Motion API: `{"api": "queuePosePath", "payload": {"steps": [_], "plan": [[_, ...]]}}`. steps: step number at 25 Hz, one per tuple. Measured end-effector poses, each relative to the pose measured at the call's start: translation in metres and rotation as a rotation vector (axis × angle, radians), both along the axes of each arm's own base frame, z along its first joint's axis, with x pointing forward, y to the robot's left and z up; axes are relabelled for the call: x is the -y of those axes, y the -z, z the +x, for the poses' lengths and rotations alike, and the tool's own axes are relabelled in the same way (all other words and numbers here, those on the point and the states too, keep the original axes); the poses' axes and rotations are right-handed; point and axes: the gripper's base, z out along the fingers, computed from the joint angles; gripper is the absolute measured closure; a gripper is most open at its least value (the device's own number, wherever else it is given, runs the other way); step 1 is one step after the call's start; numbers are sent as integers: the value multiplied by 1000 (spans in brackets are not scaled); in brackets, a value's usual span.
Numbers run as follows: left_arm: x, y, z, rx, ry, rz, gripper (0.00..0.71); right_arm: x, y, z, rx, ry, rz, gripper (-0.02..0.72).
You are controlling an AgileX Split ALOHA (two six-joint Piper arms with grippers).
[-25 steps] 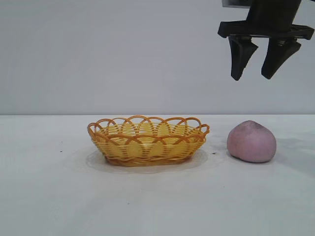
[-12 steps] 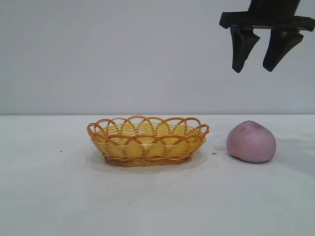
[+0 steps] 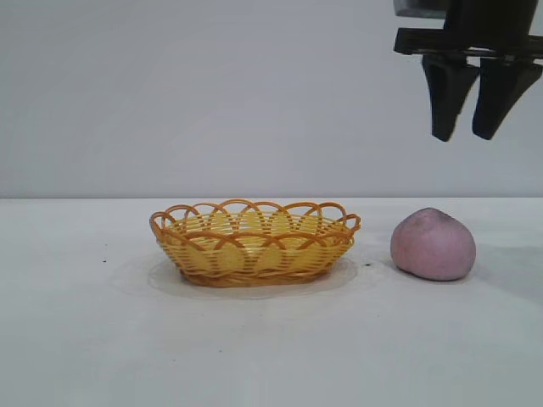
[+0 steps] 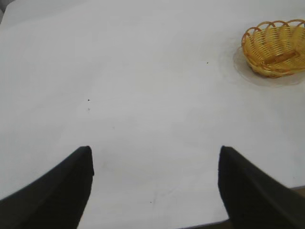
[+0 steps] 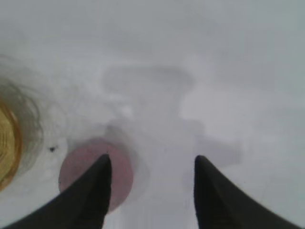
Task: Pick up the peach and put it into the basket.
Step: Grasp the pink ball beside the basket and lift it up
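The pink-mauve peach point(image 3: 433, 244) lies on the white table to the right of the basket point(image 3: 254, 242), a shallow yellow wicker oval with an orange looped rim. My right gripper point(image 3: 465, 136) hangs high above the peach and a little to its right, open with nothing between its fingers. In the right wrist view the peach point(image 5: 76, 167) shows partly behind one fingertip point(image 5: 102, 164), and the right gripper point(image 5: 151, 160) has bare table in its gap. The left gripper point(image 4: 155, 152) is open over bare table, far from the basket point(image 4: 274, 47).
The white table point(image 3: 85, 339) runs flat all round the basket and peach, with a plain grey wall behind. A faint round ring marks the surface under the basket. A few small dark specks point(image 4: 88, 100) dot the table.
My right gripper has shifted to the right above the peach, and its fingers have drawn closer together. Peach, basket and left gripper have not moved.
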Motion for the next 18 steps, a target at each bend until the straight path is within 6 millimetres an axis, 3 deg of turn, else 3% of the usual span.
{"api": "queuePosePath", "payload": {"steps": [2,8,18], "plan": [[0,0,0,2,0,0,196,-5,0,-3,-15,-14,1,394],[0,0,0,2,0,0,196,-27,4,-13,-55,-71,-2,379],[0,0,0,2,0,0,196,-35,54,-5,-170,-70,-31,379]]}}
